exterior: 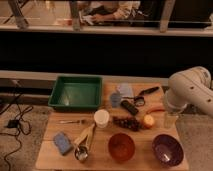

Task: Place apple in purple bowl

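Apple (148, 121) sits just behind the purple bowl (167, 150), off its left rim, bare wood between. I see my gripper (170, 119) hanging behind that bowl, fingers wide, empty, by the table's (50, 159) right edge.

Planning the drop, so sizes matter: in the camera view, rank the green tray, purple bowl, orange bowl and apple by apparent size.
1. green tray
2. purple bowl
3. orange bowl
4. apple
The gripper hangs open beside the apple, on its right in view.
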